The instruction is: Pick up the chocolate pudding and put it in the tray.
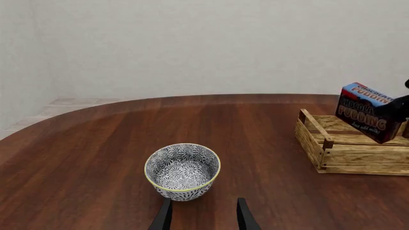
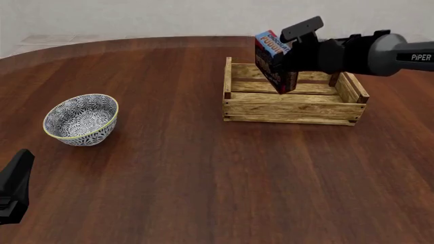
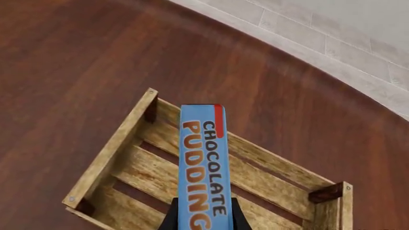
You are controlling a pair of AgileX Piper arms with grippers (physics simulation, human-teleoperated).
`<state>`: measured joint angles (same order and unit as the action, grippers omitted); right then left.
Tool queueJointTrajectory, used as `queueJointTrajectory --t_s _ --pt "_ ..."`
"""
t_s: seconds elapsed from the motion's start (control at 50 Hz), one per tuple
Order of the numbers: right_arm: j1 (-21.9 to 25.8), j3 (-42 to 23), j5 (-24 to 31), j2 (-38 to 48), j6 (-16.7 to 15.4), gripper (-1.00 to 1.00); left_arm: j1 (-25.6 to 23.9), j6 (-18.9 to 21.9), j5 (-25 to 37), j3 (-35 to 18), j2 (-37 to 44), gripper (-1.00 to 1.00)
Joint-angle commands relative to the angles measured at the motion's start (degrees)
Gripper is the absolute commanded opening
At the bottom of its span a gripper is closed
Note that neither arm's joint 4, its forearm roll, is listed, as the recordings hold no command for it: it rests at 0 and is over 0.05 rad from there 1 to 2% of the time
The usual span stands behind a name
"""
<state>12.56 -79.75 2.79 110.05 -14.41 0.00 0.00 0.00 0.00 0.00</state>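
while held by right gripper (image 3: 204,221), chocolate pudding (image 2: 273,61) tilted above tray (image 2: 291,108)

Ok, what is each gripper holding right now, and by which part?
The right gripper holds the chocolate pudding by its two broad faces, over the tray. The left gripper is open, holding nothing.

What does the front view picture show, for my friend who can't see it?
The right arm's claw holds the chocolate pudding tilted above the tray, a wooden crate on a dark wooden table. A patterned bowl sits far off toward the left, and a bit of the left arm shows at the near left edge.
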Motion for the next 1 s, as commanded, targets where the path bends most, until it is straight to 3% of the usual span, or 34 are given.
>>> queueJointTrajectory --t_s 0.02,1.0 --pt "-0.4 -0.3 -0.7 1.2 1.5 -1.00 0.0 0.0 0.0 0.0 0.0 1.00" --pt "-0.7 0.4 -3.0 3.7 3.0 -1.00 0.0 0.0 0.0 0.0 0.0 1.00"
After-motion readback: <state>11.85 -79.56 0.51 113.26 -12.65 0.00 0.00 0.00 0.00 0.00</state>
